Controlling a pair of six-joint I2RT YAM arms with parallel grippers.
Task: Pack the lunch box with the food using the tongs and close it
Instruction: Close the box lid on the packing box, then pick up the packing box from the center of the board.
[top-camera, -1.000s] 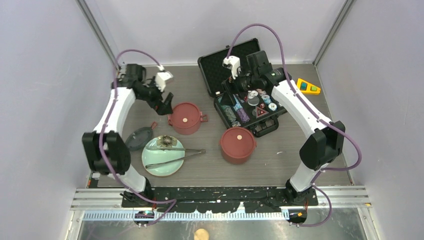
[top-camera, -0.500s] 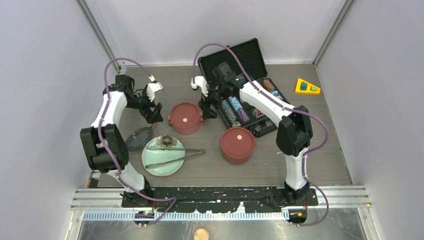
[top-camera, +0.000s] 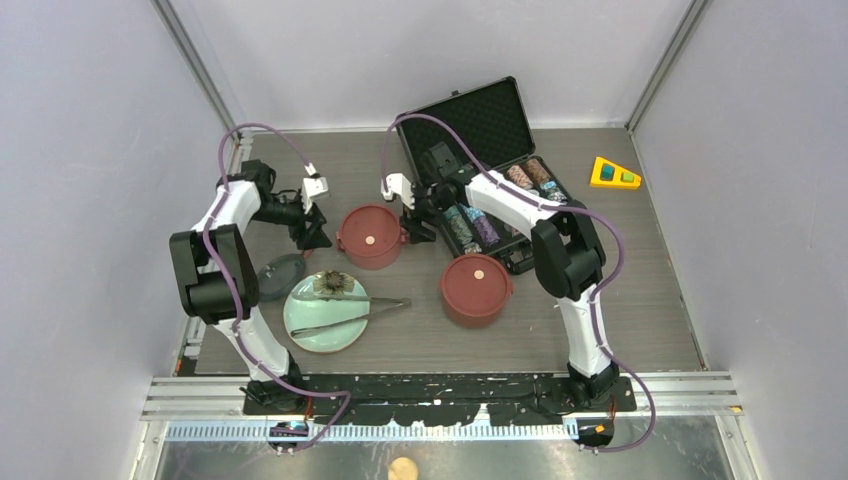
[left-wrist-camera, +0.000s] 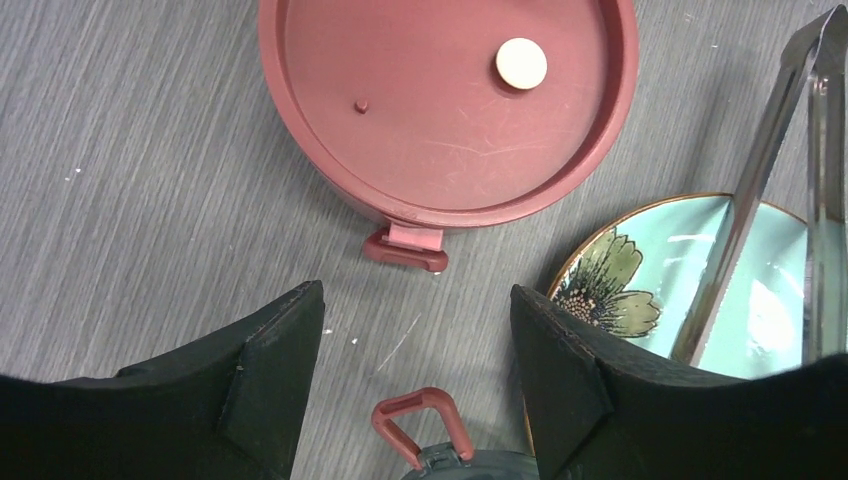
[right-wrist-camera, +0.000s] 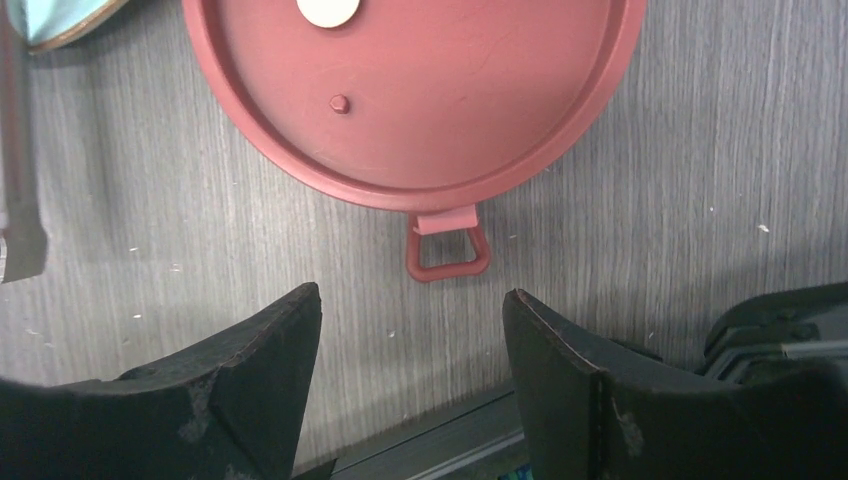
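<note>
Top view, lunch box: we see it in pieces on the bench (top-camera: 620, 300). There is a far tier (top-camera: 370, 237) with its flat red lid on, a near tier (top-camera: 476, 290) to the right that is likewise lidded, and the dark top lid (top-camera: 278, 277) just left of the plate (top-camera: 340, 338).
Top view, claws: the left claw (top-camera: 318, 232) stands just left of the far tier and the right claw (top-camera: 412, 222) just right of it. The tier lies between them, and neither seems to touch it.
Top view, tongs: the tongs (top-camera: 350, 310) lie across the plate with their long axis running left to right, the right end poking past the rim. The left arm is the nearer one.
Top view, food: we cannot pick any out; it may be too small from here.
Left wrist, claw: its fingers (left-wrist-camera: 270, 370) are spread with nothing between them.
Left wrist, bearing: the far tier (left-wrist-camera: 450, 100) is straight ahead, with its side clip (left-wrist-camera: 405, 245) pointing into the gap. The plate (left-wrist-camera: 660, 260) and tongs (left-wrist-camera: 755, 190) lie off to one side.
Right wrist, claw: its fingers (right-wrist-camera: 260, 380) are also parted and empty.
Right wrist, bearing: the far tier (right-wrist-camera: 410, 90) is dead ahead, with its looped clip (right-wrist-camera: 447, 250) facing the gap. The black case (right-wrist-camera: 770, 310) is close behind.
Coming move: we judge that each claw needs only a short straight advance to reach its own clip.
</note>
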